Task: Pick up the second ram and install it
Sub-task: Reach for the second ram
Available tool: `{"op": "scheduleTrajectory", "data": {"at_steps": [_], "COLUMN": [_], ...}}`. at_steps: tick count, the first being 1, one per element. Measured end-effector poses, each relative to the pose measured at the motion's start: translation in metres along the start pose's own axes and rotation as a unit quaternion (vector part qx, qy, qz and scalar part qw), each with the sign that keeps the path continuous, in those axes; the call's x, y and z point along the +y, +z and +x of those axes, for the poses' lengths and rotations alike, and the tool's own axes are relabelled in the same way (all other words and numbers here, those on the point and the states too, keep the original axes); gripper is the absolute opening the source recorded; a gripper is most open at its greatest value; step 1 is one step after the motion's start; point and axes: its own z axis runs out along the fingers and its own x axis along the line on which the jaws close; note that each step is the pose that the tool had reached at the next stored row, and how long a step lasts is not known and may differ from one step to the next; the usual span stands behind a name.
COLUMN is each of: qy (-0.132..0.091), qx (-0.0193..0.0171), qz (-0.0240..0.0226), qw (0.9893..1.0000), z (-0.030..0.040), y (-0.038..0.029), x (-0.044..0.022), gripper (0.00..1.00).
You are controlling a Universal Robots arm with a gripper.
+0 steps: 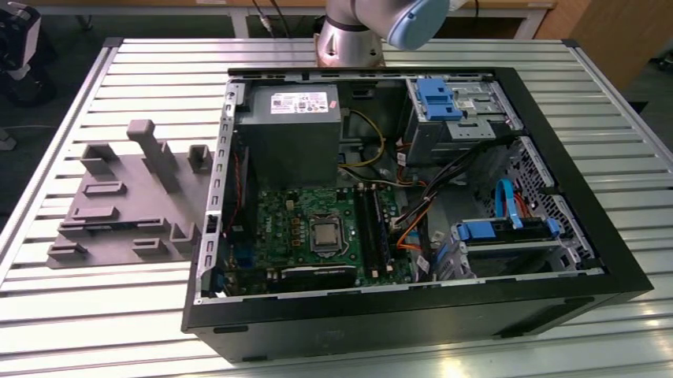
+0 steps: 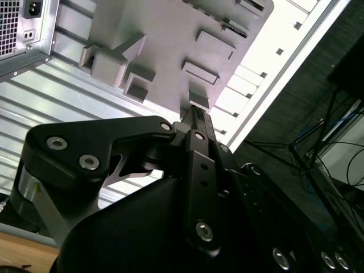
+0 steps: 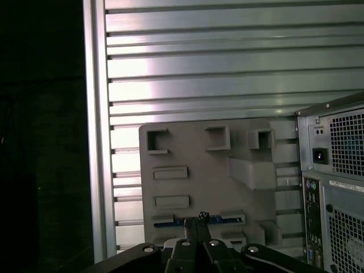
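**A:** How does the tool stand?

**B:** In the first wrist view the gripper (image 3: 197,223) has its two fingers drawn together with nothing between them. It hangs above the second ram (image 3: 173,222), apart from it, with its tips lined up over the stick's middle.

**A:** And the stick itself?

**B:** It lies lengthwise in a slot of the grey fixture plate (image 3: 193,145), between two low blocks. In the exterior view the plate sits on the slatted table (image 1: 421,51), at nine o'clock from the computer case (image 1: 421,319).

**A:** What makes a good pick?

**B:** I'd say the fingers must part wider than the stick is thick. They should close on its flat faces at mid-length, so that it lifts level. A straight pull should keep it from jamming against the blocks.

**A:** What does the case hold?

**B:** The green motherboard (image 1: 284,216) lies at seven o'clock inside, with the square processor (image 1: 324,234) on it. Long dark memory slots (image 1: 370,224) run at three o'clock from the processor. I cannot tell whether any of them is filled. Orange cables (image 1: 421,209) cross the middle. The grey power supply (image 1: 289,126) sits at eleven o'clock. There are blue drive cages (image 1: 505,231) at four and one o'clock.
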Motion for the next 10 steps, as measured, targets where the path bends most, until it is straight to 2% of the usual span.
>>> {"op": "scheduleTrajectory", "data": {"at_steps": [4,7,10], "qy": [0.0,0.0,0.0], "qx": [0.0,0.003,0.0068], "qz": [0.0,0.0002,0.0005], "qw": [1.0,1.0,1.0], "z": [-0.0001,-0.0003,-0.0003], "y": [0.0006,0.0031,0.0054], "x": [-0.0005,-0.0044,-0.0057], "gripper": [0.11,0.11,0.11]}}
